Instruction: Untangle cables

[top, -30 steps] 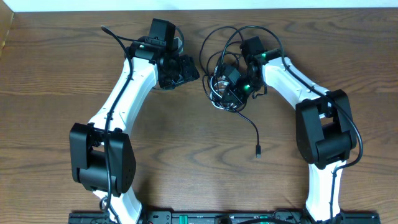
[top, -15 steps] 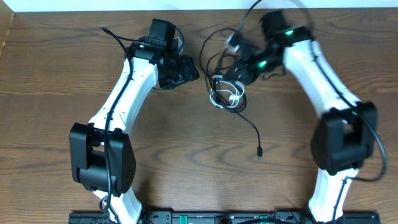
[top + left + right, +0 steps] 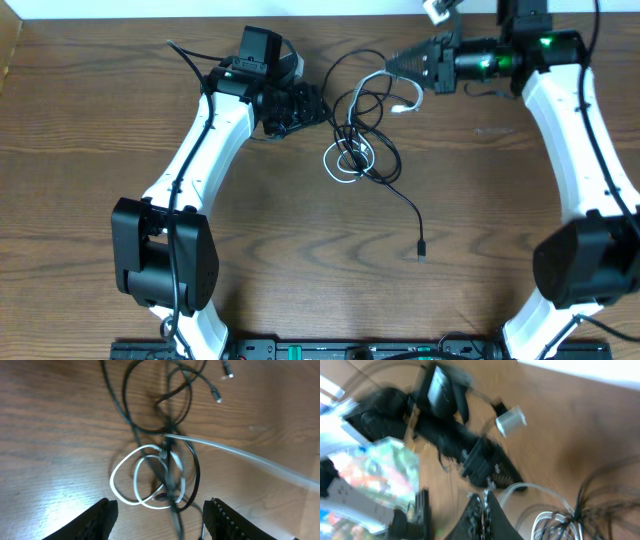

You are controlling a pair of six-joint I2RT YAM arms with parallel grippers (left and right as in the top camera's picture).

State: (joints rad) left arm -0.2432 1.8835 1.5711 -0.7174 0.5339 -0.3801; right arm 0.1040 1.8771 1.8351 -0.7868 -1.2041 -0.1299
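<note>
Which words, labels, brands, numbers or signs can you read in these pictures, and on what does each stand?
None can be read. The white-and-black robot arms, the tangled thin black cables, the thin white cable and the brown wooden table bear no legible print; the right wrist view is too blurred to tell.

Glossy, smooth plastic-sheathed cables [image 3: 356, 156] lie on a matt wood-grain table [image 3: 80, 120]

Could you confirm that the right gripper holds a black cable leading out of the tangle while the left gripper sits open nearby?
Not quite: the right gripper holds the white cable, not a black one; the overhead view shows it stretched from the tangle to that gripper. The left gripper is indeed open nearby.
</note>
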